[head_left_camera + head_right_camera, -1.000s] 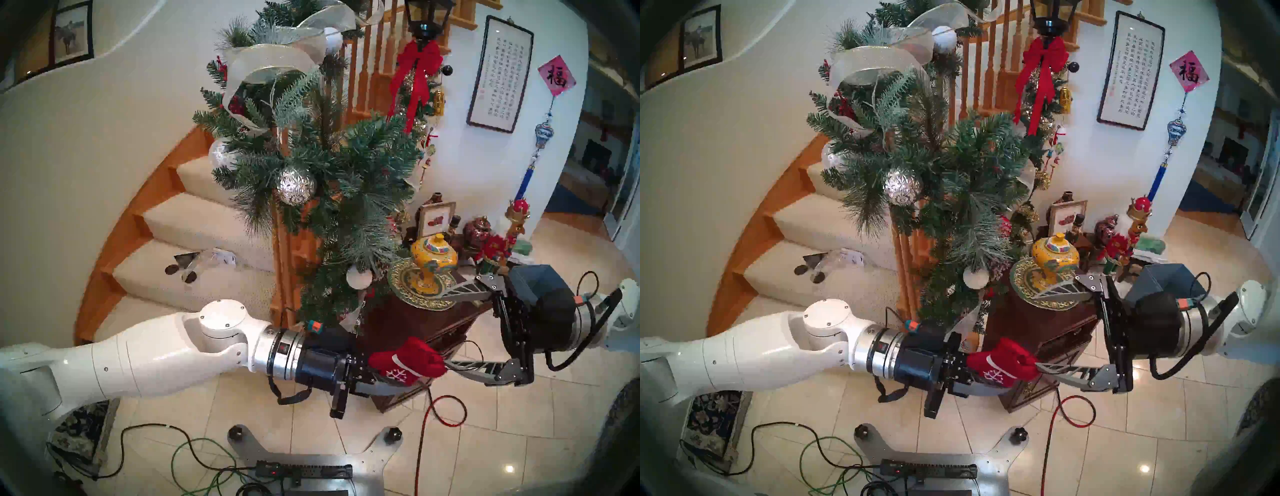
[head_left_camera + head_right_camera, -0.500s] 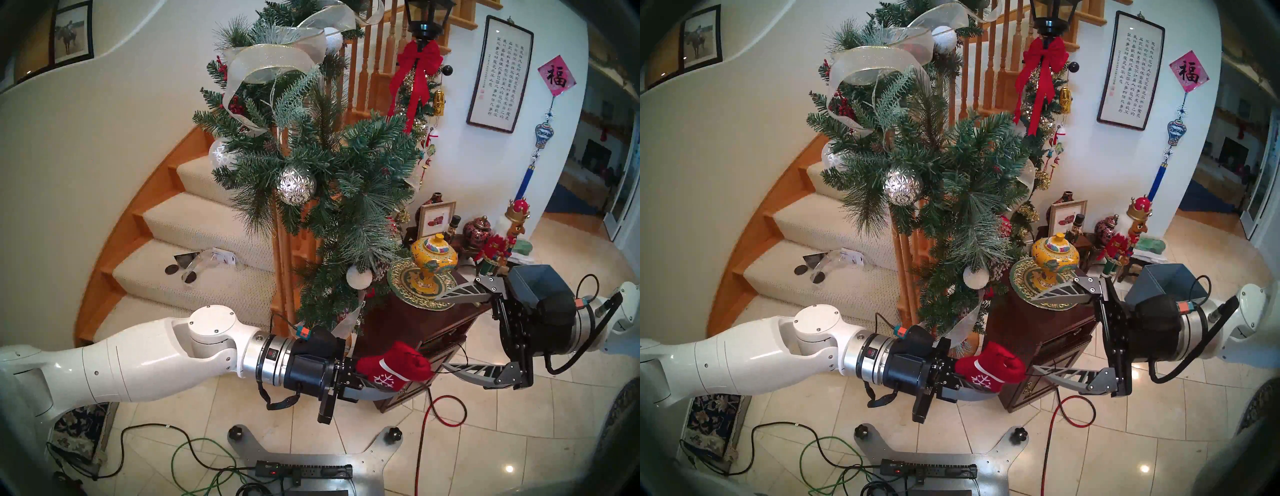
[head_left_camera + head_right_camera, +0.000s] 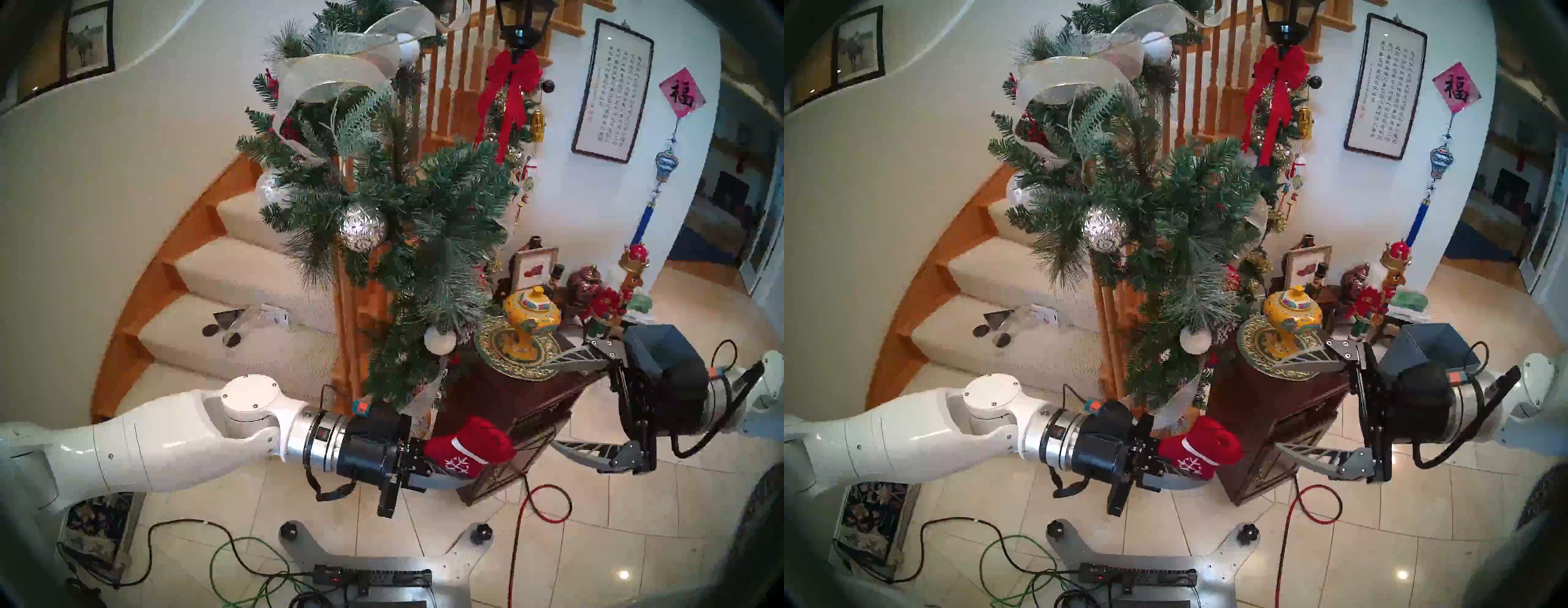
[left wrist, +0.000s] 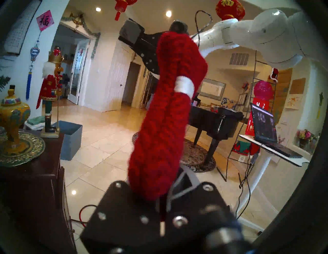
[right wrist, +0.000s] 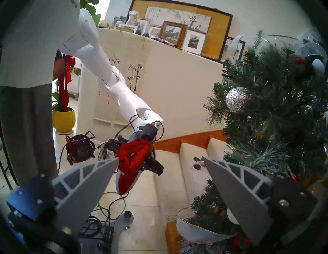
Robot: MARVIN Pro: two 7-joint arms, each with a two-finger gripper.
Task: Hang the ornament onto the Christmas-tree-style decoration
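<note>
Gripping a soft red stocking [image 3: 469, 446], the left gripper [image 3: 445, 469] is closed on it, below the garland [image 3: 407, 220]. The stocking looks light, limp and easily crushed, best hung by a loop near its cuff, if any. The right gripper [image 5: 160, 165] hangs spread, empty, nearby.
</note>
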